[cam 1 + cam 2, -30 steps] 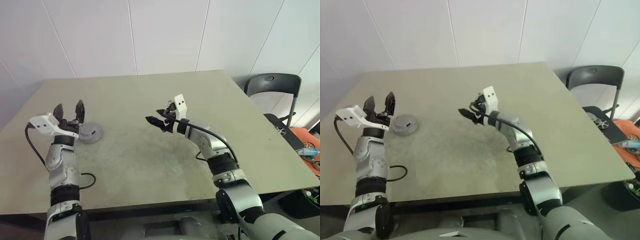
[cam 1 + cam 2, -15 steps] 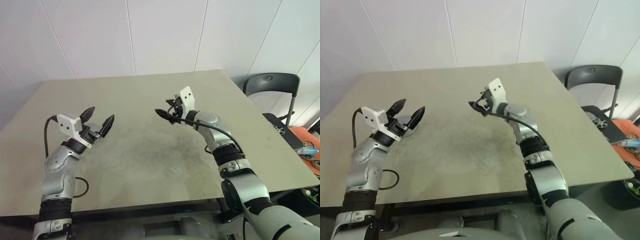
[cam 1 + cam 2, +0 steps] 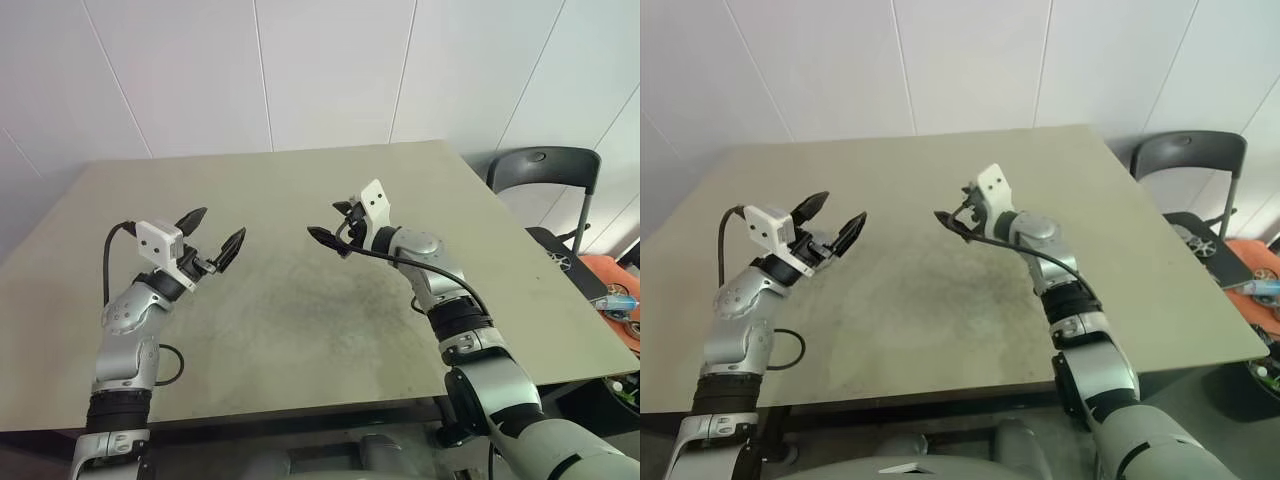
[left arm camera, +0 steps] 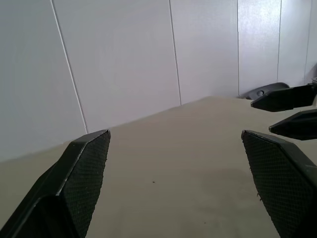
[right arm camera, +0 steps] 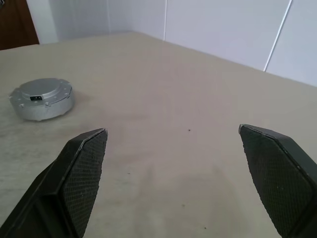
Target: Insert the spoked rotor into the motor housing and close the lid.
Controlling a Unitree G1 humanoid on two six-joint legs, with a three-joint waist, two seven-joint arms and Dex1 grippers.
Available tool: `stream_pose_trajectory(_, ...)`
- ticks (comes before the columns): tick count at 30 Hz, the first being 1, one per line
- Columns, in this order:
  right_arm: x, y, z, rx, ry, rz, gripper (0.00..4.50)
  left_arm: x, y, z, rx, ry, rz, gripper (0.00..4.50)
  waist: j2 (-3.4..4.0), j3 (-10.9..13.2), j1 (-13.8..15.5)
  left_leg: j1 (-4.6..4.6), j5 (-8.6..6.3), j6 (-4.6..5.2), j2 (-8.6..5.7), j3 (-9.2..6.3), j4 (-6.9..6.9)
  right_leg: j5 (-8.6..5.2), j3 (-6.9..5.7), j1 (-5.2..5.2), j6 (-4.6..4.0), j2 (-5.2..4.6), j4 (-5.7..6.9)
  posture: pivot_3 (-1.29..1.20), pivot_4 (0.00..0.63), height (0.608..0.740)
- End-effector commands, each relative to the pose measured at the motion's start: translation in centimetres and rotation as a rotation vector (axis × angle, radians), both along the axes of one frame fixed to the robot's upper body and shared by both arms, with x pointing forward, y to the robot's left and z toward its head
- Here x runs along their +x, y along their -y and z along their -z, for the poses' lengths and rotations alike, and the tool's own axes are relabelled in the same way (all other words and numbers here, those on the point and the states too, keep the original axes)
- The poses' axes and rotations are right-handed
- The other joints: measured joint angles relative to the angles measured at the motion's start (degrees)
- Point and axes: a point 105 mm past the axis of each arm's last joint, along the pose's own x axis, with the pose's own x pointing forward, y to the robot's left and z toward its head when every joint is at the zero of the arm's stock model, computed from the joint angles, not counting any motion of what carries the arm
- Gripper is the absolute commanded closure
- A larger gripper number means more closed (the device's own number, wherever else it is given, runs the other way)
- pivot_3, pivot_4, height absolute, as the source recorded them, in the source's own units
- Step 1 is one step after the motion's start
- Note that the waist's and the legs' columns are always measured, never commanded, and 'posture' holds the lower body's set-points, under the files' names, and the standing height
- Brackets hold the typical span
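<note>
Left tool point(image 3: 216, 236): raised above the table at about 9 o'clock of the scene, both black fingers spread wide with nothing between them, tips pointing toward the table's middle.
Left tool, own wrist view point(image 4: 173, 188): its two textured pads stand far apart with bare tabletop between them; the other arm's fingertips show at one edge of the view.
Right tool point(image 3: 336, 224): held over the table's middle, a little toward 12 o'clock, fingers spread and empty, tips aimed toward 9 o'clock.
Right tool, own wrist view point(image 5: 173, 183): pads wide apart, open tabletop between them.
Motor housing with lid point(image 5: 42, 98): a round silvery-grey closed unit with small lugs around its rim and a dark slot on its flat top, seen in the right wrist view, resting flat on the table well ahead of the right tool's fingers and touching neither tool.
Spoked rotor: on the dark chair seat beyond the table's right edge.
Table point(image 3: 300, 320): pale greenish-beige top with a darker scuffed patch near the middle.
Chair point(image 3: 545, 165): dark seat beyond the table's edge at about 2 o'clock.
Wall point(image 3: 320, 70): white panels behind the table at 12 o'clock.
</note>
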Motion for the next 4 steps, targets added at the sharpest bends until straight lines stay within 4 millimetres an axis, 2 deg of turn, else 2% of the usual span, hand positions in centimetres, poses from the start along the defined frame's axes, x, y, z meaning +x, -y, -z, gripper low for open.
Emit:
stream_pose_trajectory(1, 0.54, -0.93, -2.11, 0.004, 0.088, -0.006, 0.03, 0.75, 0.34, -0.99, 0.053, 0.048, -0.019, 0.00, 0.00, 0.0, 0.0, 0.00, 0.00, 0.00, 0.00, 0.00, 0.00, 0.00, 0.00, 0.00, 0.00, 0.00, 0.00, 0.00, 0.000, 0.740)
stream_pose_trajectory(4, 0.74, -1.40, -1.56, -0.024, 0.085, -0.008, 0.03, 0.98, 0.15, -1.24, 0.044, 0.062, -0.036, 0.00, 0.00, 0.0, -0.2, 0.02, 0.00, 0.00, 0.00, 0.04, -0.01, 0.00, 0.03, -0.01, 0.00, 0.01, 0.01, 0.00, 0.000, 0.740)
